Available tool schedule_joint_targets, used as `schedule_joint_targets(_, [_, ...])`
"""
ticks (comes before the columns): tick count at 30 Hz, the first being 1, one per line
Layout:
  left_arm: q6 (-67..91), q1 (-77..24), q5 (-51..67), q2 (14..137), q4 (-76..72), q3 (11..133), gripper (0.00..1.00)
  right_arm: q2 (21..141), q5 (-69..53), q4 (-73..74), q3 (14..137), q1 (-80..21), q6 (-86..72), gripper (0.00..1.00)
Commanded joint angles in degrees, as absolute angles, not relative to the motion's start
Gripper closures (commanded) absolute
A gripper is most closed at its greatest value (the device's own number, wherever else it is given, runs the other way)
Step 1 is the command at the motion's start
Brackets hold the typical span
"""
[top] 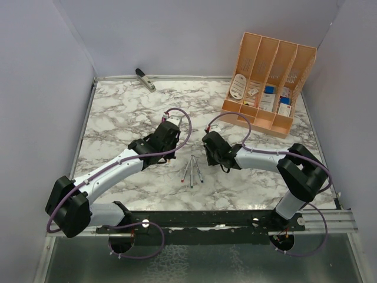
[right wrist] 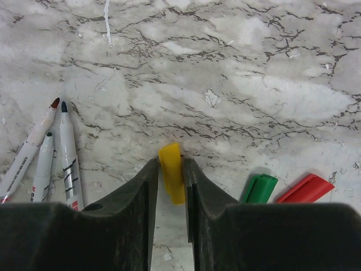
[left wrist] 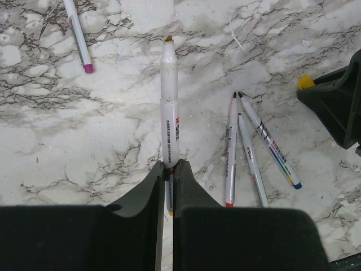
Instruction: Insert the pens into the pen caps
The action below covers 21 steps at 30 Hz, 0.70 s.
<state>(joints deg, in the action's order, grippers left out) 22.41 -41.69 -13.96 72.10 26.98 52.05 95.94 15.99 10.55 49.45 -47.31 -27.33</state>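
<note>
My left gripper [left wrist: 168,172] is clamped on a pen [left wrist: 169,107], with the nib sticking straight out ahead of it. My right gripper [right wrist: 171,169] is closing on the yellow cap [right wrist: 171,162] at its front. I'd square the cap's mouth to the nib, then push slowly along one axis.

Left arm [top: 112,171], right arm [top: 259,159]: angled inward from near edge toward bench centre.
Left gripper [left wrist: 169,167]: pinching pen [left wrist: 169,113].
Right gripper [right wrist: 171,165]: closing on yellow cap [right wrist: 171,179].
</note>
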Motion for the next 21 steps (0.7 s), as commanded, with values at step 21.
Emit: schedule_joint_targets(21, [18.5,-41.0,-8.9,68.3,8.4,46.0,1.0,100.6,27.7,14.1,66.6,-47.8,-20.1,0.99])
